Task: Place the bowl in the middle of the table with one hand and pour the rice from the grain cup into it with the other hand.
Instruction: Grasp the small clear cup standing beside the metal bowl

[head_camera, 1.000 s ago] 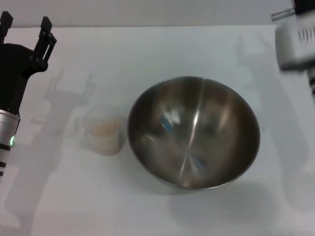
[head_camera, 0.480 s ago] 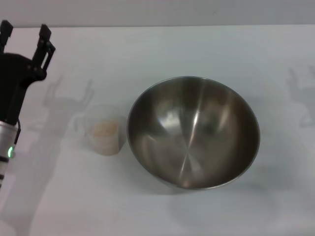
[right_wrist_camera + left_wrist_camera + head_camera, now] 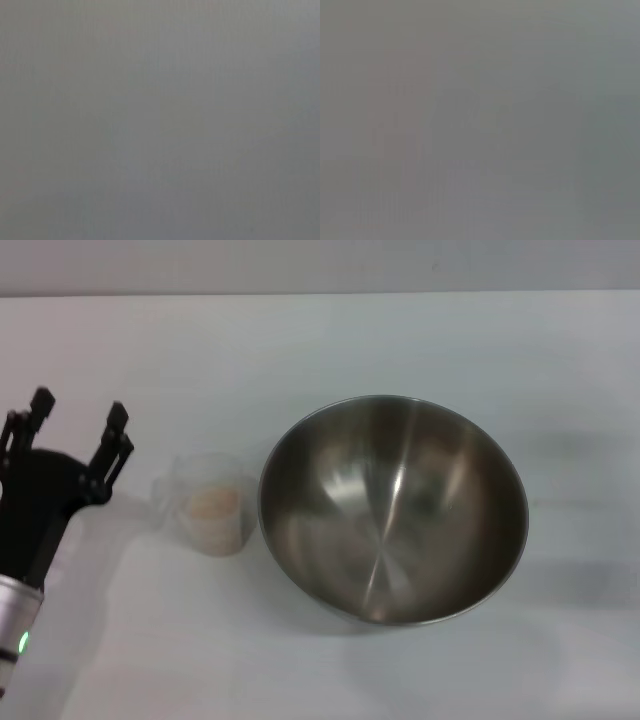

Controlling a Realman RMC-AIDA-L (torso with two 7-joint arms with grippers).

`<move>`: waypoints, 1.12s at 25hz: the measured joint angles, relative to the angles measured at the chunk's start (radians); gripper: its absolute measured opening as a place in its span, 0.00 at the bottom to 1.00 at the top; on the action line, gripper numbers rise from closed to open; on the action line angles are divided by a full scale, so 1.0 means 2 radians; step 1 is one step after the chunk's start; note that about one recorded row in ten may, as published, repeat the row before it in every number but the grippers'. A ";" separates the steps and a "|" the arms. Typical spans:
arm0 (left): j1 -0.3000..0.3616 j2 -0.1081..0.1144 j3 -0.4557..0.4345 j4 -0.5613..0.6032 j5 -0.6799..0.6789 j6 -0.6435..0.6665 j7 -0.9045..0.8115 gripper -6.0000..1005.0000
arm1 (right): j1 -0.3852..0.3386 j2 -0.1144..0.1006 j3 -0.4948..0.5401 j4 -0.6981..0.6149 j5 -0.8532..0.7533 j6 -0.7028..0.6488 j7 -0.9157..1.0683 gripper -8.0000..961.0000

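The steel bowl (image 3: 393, 508) stands upright and empty near the middle of the white table (image 3: 320, 340). Just left of it, almost touching its rim, stands the clear grain cup (image 3: 208, 503) with pale rice (image 3: 213, 504) in its bottom. My left gripper (image 3: 78, 420) hovers to the left of the cup, open, with nothing between its fingers, a short gap away from the cup. The right gripper is out of view. Both wrist views show only plain grey.
The far half of the table and the strip right of the bowl are bare white surface. The table's far edge runs along the top of the head view.
My left gripper has come down and nearer, toward the cup's left side. The right arm, seen at the top right a second ago, has left the view. Bowl and cup have not moved.
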 joint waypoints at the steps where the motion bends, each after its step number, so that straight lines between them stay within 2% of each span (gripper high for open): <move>1: 0.000 0.000 0.000 0.000 0.000 0.000 0.000 0.73 | 0.000 0.000 0.000 0.000 0.000 0.000 0.000 0.55; 8: 0.038 0.002 0.051 0.001 0.001 0.031 0.002 0.73 | 0.017 -0.008 0.004 0.004 0.001 0.018 -0.003 0.55; 14: 0.044 0.001 0.072 0.011 -0.001 0.015 0.002 0.73 | 0.026 -0.013 0.016 0.005 0.002 0.021 -0.003 0.55; 28: 0.032 0.001 0.077 0.013 0.001 -0.047 0.000 0.72 | 0.032 -0.014 0.016 0.003 0.002 0.021 -0.003 0.55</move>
